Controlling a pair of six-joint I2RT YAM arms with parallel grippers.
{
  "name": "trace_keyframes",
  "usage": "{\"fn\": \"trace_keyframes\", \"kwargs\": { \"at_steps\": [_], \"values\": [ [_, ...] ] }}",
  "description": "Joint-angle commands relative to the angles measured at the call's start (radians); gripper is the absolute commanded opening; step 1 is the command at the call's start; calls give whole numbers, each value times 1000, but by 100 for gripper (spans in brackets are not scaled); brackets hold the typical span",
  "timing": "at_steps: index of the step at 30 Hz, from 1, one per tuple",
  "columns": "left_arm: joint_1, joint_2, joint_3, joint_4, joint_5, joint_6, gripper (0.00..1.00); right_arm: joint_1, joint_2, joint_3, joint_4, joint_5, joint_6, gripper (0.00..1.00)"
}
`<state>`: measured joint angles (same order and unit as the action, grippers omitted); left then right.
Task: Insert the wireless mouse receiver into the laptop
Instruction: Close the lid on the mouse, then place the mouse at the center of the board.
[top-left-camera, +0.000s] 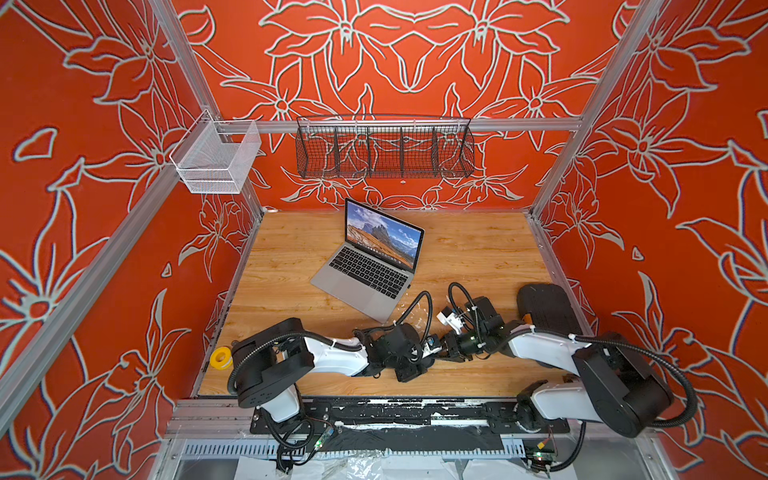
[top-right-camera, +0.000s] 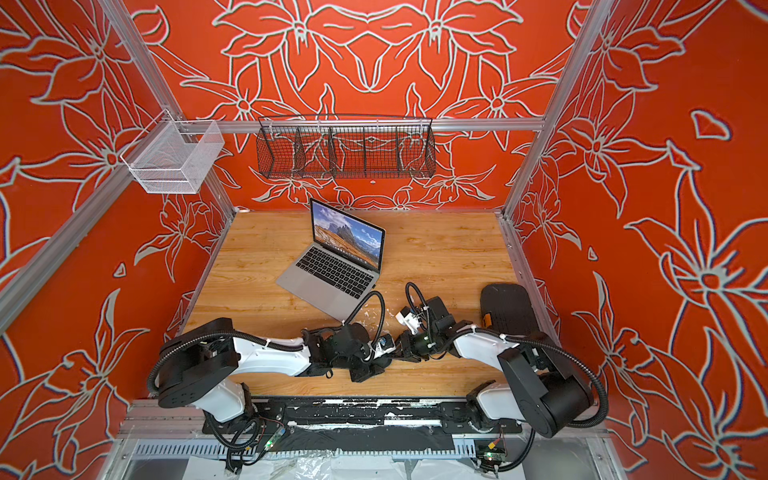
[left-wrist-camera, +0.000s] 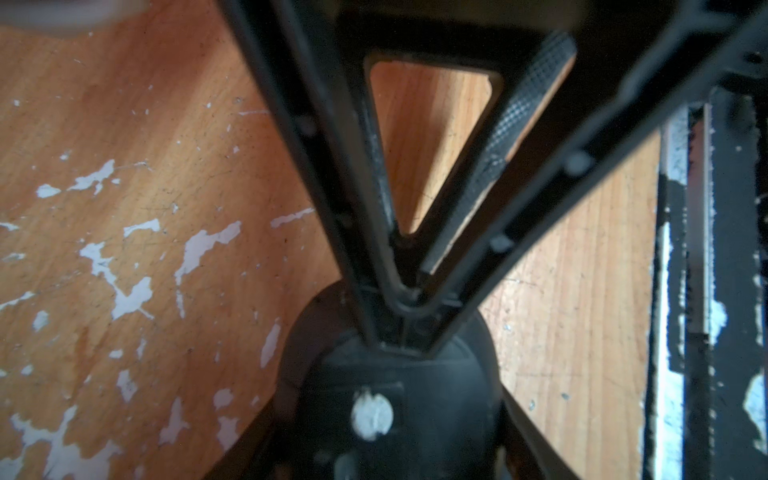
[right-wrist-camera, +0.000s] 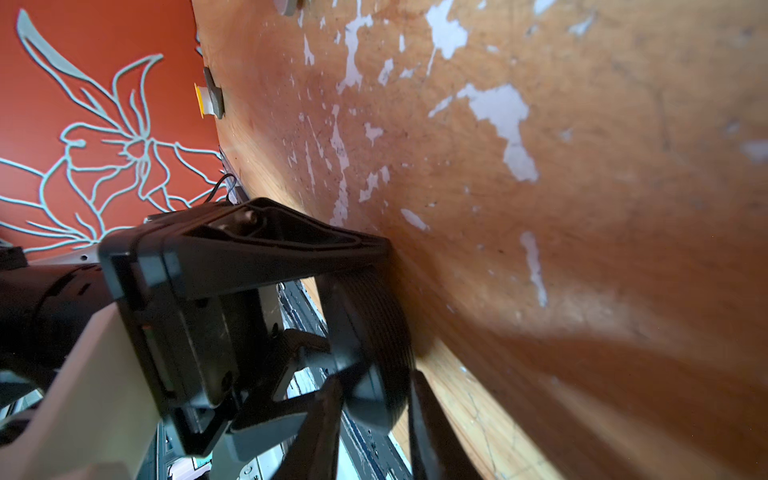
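Observation:
The open silver laptop (top-left-camera: 365, 274) (top-right-camera: 332, 270) sits at mid-table, its screen showing a mountain picture. In front of it my two grippers meet tip to tip, low over the wood. My left gripper (top-left-camera: 415, 368) is shut on the black oval mouse (left-wrist-camera: 386, 374) (right-wrist-camera: 370, 332), which has a pale round spot on the face in the left wrist view. My right gripper (right-wrist-camera: 376, 386) (left-wrist-camera: 409, 301) (top-left-camera: 438, 353) has its fingertips either side of the mouse's end. I cannot tell whether they pinch anything. The wireless mouse receiver is hidden.
A black ribbed pad (top-left-camera: 544, 307) lies at the table's right edge and a yellow tape roll (top-left-camera: 218, 358) at its left edge. A black wire basket (top-left-camera: 384, 151) hangs on the back rail and a white mesh basket (top-left-camera: 216, 160) on the left side rail. The wooden table (top-left-camera: 478, 249) is chipped white near the grippers.

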<state>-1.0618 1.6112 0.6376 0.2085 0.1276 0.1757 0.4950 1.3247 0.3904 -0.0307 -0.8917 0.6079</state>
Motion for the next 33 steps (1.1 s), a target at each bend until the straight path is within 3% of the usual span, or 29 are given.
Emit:
{"fn": "trace_keyframes", "kwargs": {
  "at_steps": [1, 4, 7, 9, 12, 16, 22, 30, 33],
  "values": [
    [48, -16, -51, -114, 118, -99, 3, 24, -83, -18, -54, 113, -5, 50],
    [161, -151, -53, -106, 291, -219, 3, 13, -311, 3, -103, 191, -36, 71],
    [258, -278, -55, -71, 477, -326, 3, 10, -512, -13, -21, 216, -28, 91],
    [308, -333, -49, -51, 592, -388, 3, 8, -603, -44, 100, 206, 12, 96],
    [332, -391, -14, -63, 686, -451, 4, 9, -656, -87, 302, 202, 93, 97],
    [336, -421, 30, -50, 780, -523, 4, 12, -610, -99, 497, 143, 169, 97],
    [336, -448, 51, -18, 784, -567, 4, 37, -494, -95, 734, 63, 304, 96],
    [335, -447, 41, 57, 763, -633, 4, 143, -410, -56, 751, 15, 287, 93],
    [335, -456, 36, 73, 750, -646, 4, 164, -375, -58, 799, 2, 307, 87]
  ]
}}
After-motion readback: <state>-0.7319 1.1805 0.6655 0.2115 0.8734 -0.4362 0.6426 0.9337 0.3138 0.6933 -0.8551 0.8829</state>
